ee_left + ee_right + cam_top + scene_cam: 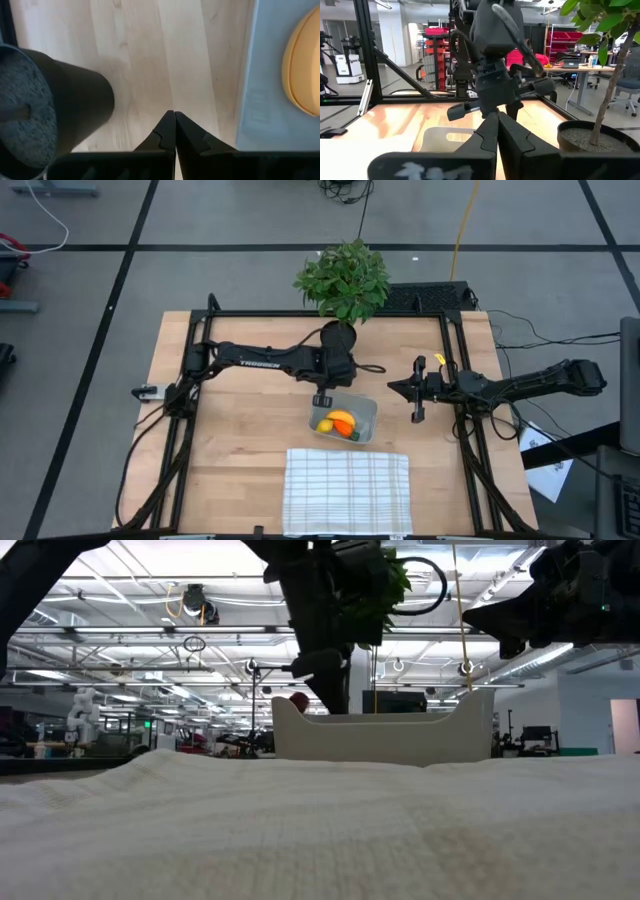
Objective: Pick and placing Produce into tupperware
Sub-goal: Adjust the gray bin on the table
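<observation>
Your left gripper (322, 399) was pinched tight with nothing in it, hanging just above the far left corner of the tupperware (364, 412). The banana (324, 424), the lemon (342, 420) and the carrot (347, 429) all lay inside it. Your right gripper (417, 416) was squeezed closed and empty too, waiting just right of the tupperware. The white cloth (347, 491) lay on the near side.

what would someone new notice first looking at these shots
The leafy green potted plant at the table's far edge stands out, with the left end effector shut just in front of it. Next, the small grey plastic tupperware at mid-table, holding an orange carrot and a round yellow lemon. A white checked cloth lies at the near edge, and the right end effector, shut, waits beside the tupperware.
</observation>
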{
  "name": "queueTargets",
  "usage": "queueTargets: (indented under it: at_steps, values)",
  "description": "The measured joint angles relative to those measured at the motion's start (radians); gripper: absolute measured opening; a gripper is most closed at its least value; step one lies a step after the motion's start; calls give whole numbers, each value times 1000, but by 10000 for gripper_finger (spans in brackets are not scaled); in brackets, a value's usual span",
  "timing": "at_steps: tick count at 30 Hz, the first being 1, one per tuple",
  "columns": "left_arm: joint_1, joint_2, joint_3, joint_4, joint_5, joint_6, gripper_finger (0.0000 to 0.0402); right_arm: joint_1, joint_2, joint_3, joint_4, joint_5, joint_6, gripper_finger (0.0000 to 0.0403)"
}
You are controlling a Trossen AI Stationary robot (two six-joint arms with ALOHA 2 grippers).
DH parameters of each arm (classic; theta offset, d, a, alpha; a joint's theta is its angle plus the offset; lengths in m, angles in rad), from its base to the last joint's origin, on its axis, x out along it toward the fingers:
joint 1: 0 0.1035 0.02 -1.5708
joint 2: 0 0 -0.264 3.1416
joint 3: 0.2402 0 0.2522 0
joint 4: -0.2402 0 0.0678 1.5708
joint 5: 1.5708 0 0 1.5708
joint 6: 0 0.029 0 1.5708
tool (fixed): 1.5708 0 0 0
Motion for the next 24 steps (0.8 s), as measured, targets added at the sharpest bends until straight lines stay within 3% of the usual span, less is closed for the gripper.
queueTargets:
  at_steps: [24]
  values:
    - [-31, 0, -4, -117, 40, -39, 0, 0, 0, 0, -2, 0, 0, 0]
